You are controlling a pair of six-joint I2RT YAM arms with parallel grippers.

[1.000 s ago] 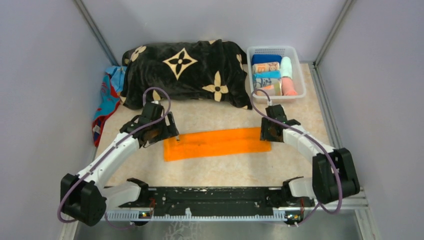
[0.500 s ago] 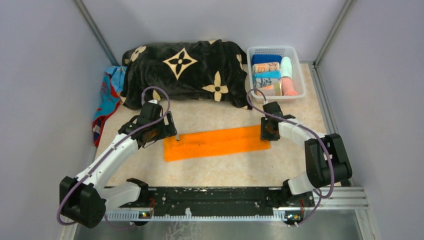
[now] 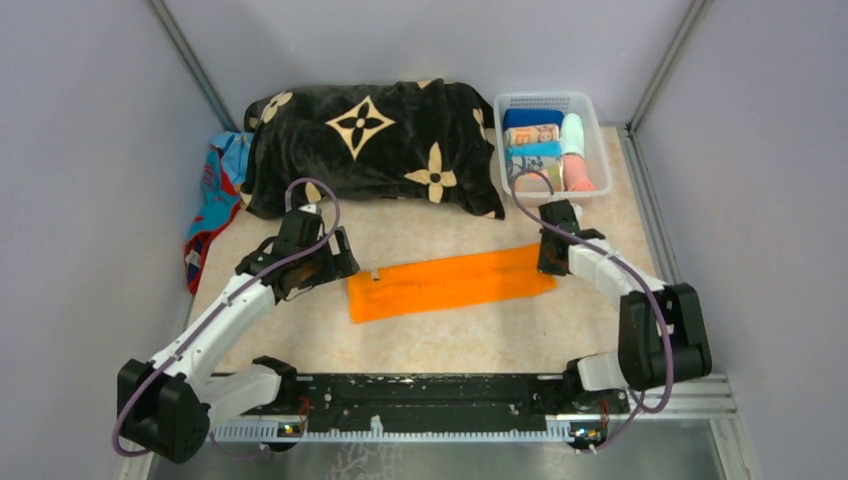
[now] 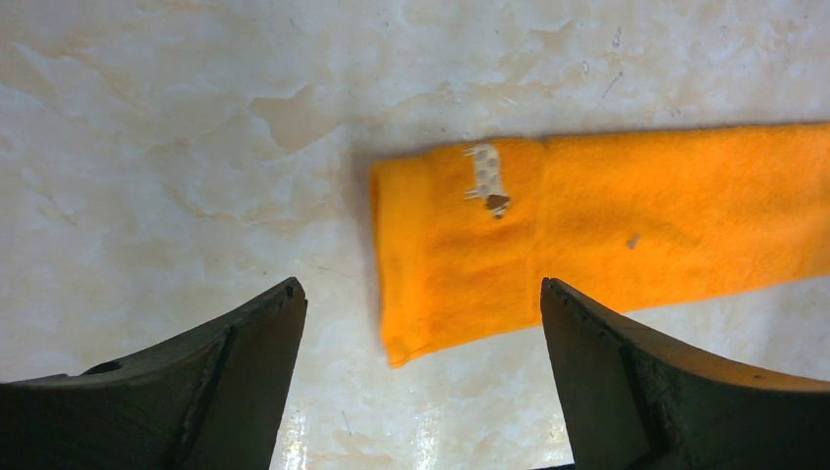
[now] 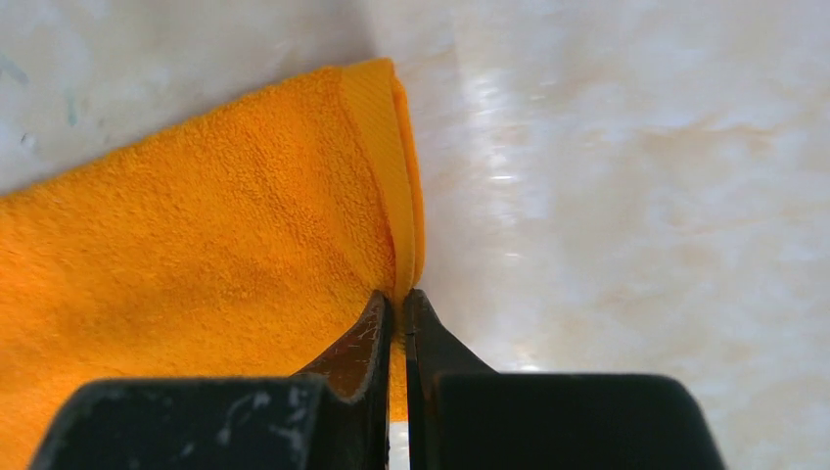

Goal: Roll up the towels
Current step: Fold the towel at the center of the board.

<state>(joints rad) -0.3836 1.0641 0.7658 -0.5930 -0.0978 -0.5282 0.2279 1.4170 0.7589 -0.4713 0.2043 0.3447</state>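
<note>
1. Right gripper [image 5: 399, 299] is pinched tight on the hemmed right end of the orange towel [image 3: 450, 285]; the left gripper [image 4: 419, 291] hangs wide open over its left end.
2. That towel is plain and fluffy, folded into a long narrow strip lying flat on the marbled table [image 3: 430, 350] (a small white tag [image 4: 486, 176] shows near its left end).
3. Farther back lies the black blanket [image 3: 370, 140], a patterned towel [image 3: 212, 200] poking out at its left, and a basket [image 3: 545, 97] of rolled towels [image 3: 532, 135] at its right.

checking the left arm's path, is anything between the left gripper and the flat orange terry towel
Nothing visible: the left gripper hangs open just above the left end of the flat orange terry towel, with only beige marbled tabletop around it.
</note>
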